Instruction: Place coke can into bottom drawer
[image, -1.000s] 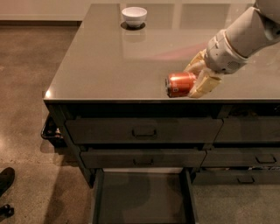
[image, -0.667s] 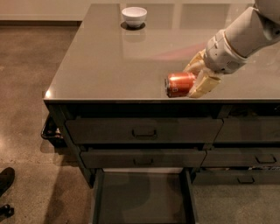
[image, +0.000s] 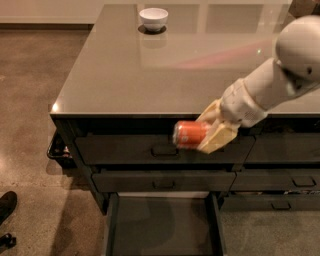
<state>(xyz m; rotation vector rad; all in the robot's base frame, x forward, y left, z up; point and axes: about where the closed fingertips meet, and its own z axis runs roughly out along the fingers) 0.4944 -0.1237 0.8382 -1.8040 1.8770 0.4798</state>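
- Polished concrete floor surrounds a dark grey cabinet whose glossy countertop (image: 150, 75) carries only a white bowl (image: 153, 17) at its far edge.
- We see the gripper (image: 204, 133) off the counter's front edge, in the air before the top drawer (image: 115, 149) of the left stack.
- Its tan fingers (image: 216, 142) are closed on the coke can (image: 189, 134), one above and one below, and the can lies on its side, clear of the countertop.
- We see the bottom drawer (image: 162, 230) pulled open below, its flat floor bare; the can hangs over it, towards its right half.
- We judge the step in hand to be the carry: the can is lifted off and not yet lowered.
- We think the next move calls for a straight descent past the second drawer (image: 135, 181), keeping clear of the drawer fronts, then a release low over the floor so the can does not roll far.
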